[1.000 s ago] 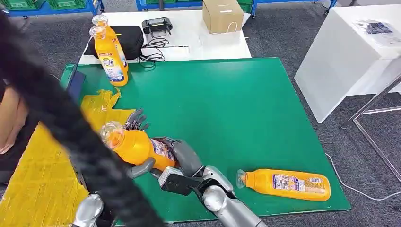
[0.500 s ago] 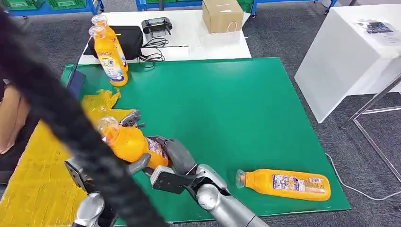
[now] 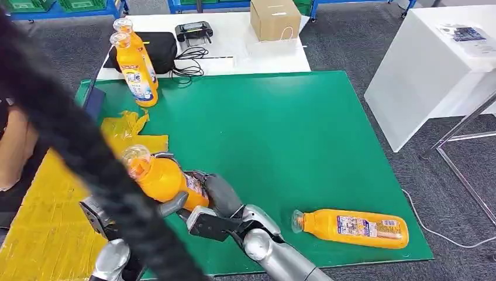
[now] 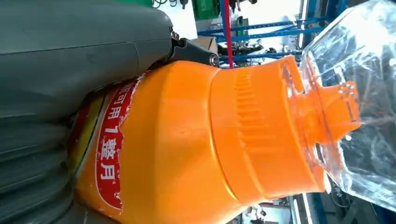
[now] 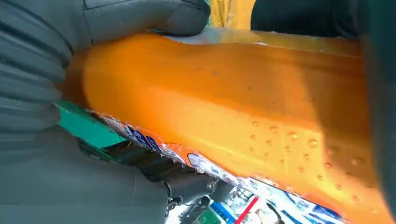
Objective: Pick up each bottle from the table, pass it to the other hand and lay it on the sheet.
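The held bottle [image 4: 187, 149] is glossy orange plastic with a clear cap [image 4: 359, 98]; the worktop [image 3: 292, 134] looks matt green.

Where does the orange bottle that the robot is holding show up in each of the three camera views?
Head view: the held bottle lies tilted at lower left, clear cap toward the yellow sheet.
Left wrist view: it spans the picture's middle, cap toward the right edge.
Right wrist view: its orange body runs across the picture.
Shared landmark: the bottle's printed label, seen red in the left wrist view.
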`<state>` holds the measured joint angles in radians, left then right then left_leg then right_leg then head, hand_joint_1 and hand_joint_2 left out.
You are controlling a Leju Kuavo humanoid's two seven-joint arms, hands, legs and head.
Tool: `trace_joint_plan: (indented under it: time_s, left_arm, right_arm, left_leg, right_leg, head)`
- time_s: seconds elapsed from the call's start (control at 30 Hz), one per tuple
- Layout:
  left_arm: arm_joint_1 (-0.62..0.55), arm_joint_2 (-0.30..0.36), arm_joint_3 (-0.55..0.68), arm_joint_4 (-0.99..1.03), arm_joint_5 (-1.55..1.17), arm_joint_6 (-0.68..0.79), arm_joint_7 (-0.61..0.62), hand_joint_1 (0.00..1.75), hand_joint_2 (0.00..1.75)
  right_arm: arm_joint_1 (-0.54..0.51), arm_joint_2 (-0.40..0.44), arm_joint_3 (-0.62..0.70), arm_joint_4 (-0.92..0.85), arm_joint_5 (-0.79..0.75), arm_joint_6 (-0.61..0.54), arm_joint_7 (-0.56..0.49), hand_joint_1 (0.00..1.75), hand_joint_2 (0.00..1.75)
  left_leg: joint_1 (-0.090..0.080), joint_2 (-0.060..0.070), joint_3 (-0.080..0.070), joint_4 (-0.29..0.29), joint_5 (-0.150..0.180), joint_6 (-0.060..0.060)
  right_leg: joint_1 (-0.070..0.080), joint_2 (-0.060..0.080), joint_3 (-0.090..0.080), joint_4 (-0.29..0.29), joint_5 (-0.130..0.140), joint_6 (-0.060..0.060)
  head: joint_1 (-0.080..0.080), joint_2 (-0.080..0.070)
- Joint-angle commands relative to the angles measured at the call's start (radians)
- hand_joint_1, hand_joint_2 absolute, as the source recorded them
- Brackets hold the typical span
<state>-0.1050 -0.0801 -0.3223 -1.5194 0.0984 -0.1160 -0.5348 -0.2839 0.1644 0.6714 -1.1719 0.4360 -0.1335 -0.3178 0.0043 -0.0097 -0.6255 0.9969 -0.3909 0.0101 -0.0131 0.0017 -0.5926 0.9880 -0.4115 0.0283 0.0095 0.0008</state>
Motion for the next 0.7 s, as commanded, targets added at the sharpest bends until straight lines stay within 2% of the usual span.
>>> trace_joint_plan:
  time_s: [0.03, 0.13, 0.2, 0.3, 0.37, 0.4, 0.43, 0.47, 0.5, 0.6, 0.7]
  left_arm:
    - [-0.002, 0.015, 0.01, -0.032, -0.035, 0.037, -0.002, 1.75, 1.75]
    - [0.036, 0.068, 0.029, -0.089, -0.352, 0.269, -0.005, 1.75, 1.75]
    - [0.022, 0.129, 0.032, -0.07, -0.452, 0.224, 0.097, 1.75, 1.75]
    - [0.018, 0.127, 0.054, -0.054, -0.451, 0.204, 0.081, 1.75, 1.75]
    - [-0.014, 0.191, 0.004, 0.001, -0.765, 0.272, 0.197, 1.75, 1.75]
    - [-0.048, 0.234, -0.032, 0.059, -0.988, 0.303, 0.281, 1.75, 1.75]
    - [-0.073, 0.254, -0.041, 0.12, -1.089, 0.328, 0.297, 1.75, 1.75]
    - [-0.119, 0.308, -0.089, 0.205, -1.345, 0.329, 0.422, 1.75, 1.75]
    - [-0.165, 0.334, -0.115, 0.307, -1.428, 0.328, 0.447, 1.75, 1.75]
    - [-0.291, 0.344, -0.137, 0.628, -1.518, 0.405, 0.45, 1.75, 1.75]
    - [-0.364, 0.328, -0.153, 0.776, -1.551, 0.444, 0.467, 1.75, 1.75]
  right_arm:
    - [0.092, -0.055, -0.091, -0.013, -0.107, -0.017, -0.062, 0.0, 1.75]
    - [0.225, -0.103, -0.251, -0.204, -0.121, -0.058, -0.108, 0.0, 1.75]
    - [0.276, -0.124, -0.322, -0.322, -0.1, -0.043, -0.12, 0.0, 1.75]
    - [0.282, -0.119, -0.341, -0.348, -0.091, -0.017, -0.106, 0.0, 1.75]
    - [0.298, -0.119, -0.373, -0.385, -0.05, -0.043, -0.123, 0.0, 1.75]
    - [0.311, -0.132, -0.386, -0.421, -0.034, -0.037, -0.124, 0.0, 1.75]
    - [0.317, -0.137, -0.403, -0.445, -0.022, -0.021, -0.118, 0.0, 1.75]
    - [0.31, -0.149, -0.402, -0.453, -0.005, -0.004, -0.12, 0.0, 1.75]
    - [0.299, -0.153, -0.404, -0.453, 0.003, 0.002, -0.119, 0.0, 1.75]
    - [0.256, -0.169, -0.373, -0.439, 0.033, 0.009, -0.122, 0.0, 1.75]
    - [0.245, -0.174, -0.367, -0.44, 0.008, 0.011, -0.119, 0.0, 1.75]
  left_leg:
    - [0.002, -0.002, 0.003, 0.0, -0.002, 0.0]
    - [0.002, -0.004, 0.005, -0.001, -0.003, 0.0]
    - [0.0, -0.005, 0.002, -0.001, -0.001, 0.0]
    - [0.0, -0.003, 0.001, 0.0, -0.002, 0.0]
    - [0.0, -0.002, 0.0, 0.0, -0.002, 0.0]
    - [0.0, -0.002, -0.001, 0.0, -0.001, 0.0]
    - [0.001, -0.003, 0.001, 0.0, -0.003, -0.001]
    - [0.0, -0.004, 0.0, -0.001, -0.001, -0.001]
    - [0.001, -0.005, 0.002, -0.001, -0.002, -0.001]
    - [0.001, -0.004, 0.003, -0.002, 0.0, -0.002]
    - [0.001, -0.002, 0.002, -0.002, 0.002, -0.003]
  right_leg:
    - [0.002, -0.003, 0.005, -0.002, -0.002, -0.001]
    - [0.002, -0.005, 0.008, -0.004, -0.003, -0.001]
    - [0.001, -0.005, 0.004, -0.002, -0.003, 0.0]
    - [0.0, -0.003, 0.002, 0.0, -0.002, -0.001]
    - [0.001, -0.001, 0.002, -0.001, -0.002, -0.001]
    - [0.0, -0.001, 0.0, 0.0, -0.001, -0.001]
    - [0.001, -0.003, 0.002, -0.001, -0.002, -0.001]
    - [0.0, -0.005, 0.001, -0.001, -0.002, -0.001]
    - [0.001, -0.006, 0.003, -0.001, -0.003, -0.001]
    - [0.001, -0.005, 0.003, -0.002, -0.001, -0.002]
    - [0.001, -0.002, 0.002, -0.002, 0.002, -0.004]
  head:
    - [0.0, 0.0]
    - [0.0, 0.0]
    - [0.0, 0.0]
    - [0.0, 0.0]
    - [0.0, 0.0]
    - [0.0, 0.0]
    - [0.0, 0.0]
    - [0.0, 0.0]
    - [0.0, 0.0]
    - [0.0, 0.0]
    - [0.0, 0.0]
